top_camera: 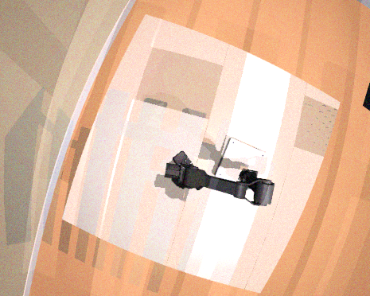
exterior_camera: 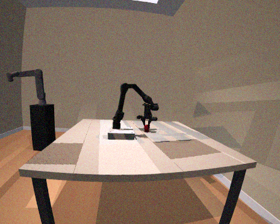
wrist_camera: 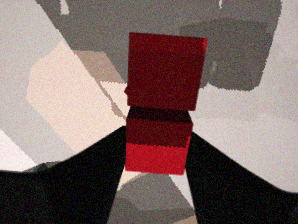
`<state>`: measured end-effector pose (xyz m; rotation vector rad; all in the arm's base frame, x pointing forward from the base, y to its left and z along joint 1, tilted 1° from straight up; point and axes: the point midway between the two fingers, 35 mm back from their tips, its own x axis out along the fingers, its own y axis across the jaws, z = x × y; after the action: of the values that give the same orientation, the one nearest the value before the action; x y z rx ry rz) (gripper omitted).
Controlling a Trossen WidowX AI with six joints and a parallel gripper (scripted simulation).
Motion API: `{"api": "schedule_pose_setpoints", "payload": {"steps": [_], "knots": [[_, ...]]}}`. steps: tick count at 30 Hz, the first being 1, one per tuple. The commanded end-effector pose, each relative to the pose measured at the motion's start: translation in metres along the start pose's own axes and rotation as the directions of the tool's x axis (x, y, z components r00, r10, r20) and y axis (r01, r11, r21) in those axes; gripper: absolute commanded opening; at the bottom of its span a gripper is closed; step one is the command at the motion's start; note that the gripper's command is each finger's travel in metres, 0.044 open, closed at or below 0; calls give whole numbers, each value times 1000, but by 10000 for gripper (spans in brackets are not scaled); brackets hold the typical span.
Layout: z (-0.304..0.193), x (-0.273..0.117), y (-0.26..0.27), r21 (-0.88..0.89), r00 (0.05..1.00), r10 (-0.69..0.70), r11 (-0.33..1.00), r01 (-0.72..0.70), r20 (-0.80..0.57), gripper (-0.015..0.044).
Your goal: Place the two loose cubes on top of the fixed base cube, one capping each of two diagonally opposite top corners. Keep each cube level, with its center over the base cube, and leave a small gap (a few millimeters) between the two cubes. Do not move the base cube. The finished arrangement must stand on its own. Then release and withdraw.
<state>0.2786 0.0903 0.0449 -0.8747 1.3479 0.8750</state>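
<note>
Perhaps the claw [top_camera: 181, 160] [exterior_camera: 147, 124] [wrist_camera: 156, 135], partly open and firm around the near cube [exterior_camera: 147, 127] [wrist_camera: 156, 158], risked pushing the far cube [wrist_camera: 165, 75] askew, if it lowered or released off-line

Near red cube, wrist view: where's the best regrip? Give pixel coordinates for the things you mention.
Probably from above, pinching the near red cube [exterior_camera: 147, 127] [wrist_camera: 156, 157] by its image-left and image-right faces, flat and opposite; the other red block [wrist_camera: 165, 75] beyond its image-top side could crowd fingers there.
</note>
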Motion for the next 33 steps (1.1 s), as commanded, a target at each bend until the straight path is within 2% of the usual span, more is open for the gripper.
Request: {"api": "schedule_pose_setpoints", "payload": {"steps": [1, 5, 9, 33], "knots": [[-1, 1, 0, 4, 1000, 0, 1000, 0, -3, 105], [-1, 1, 0, 4, 1000, 0, 1000, 0, -3, 105], [-1, 1, 0, 4, 1000, 0, 1000, 0, -3, 205], [0, -27, 0, 0, 1000, 1, 1000, -1, 0, 205]]}}
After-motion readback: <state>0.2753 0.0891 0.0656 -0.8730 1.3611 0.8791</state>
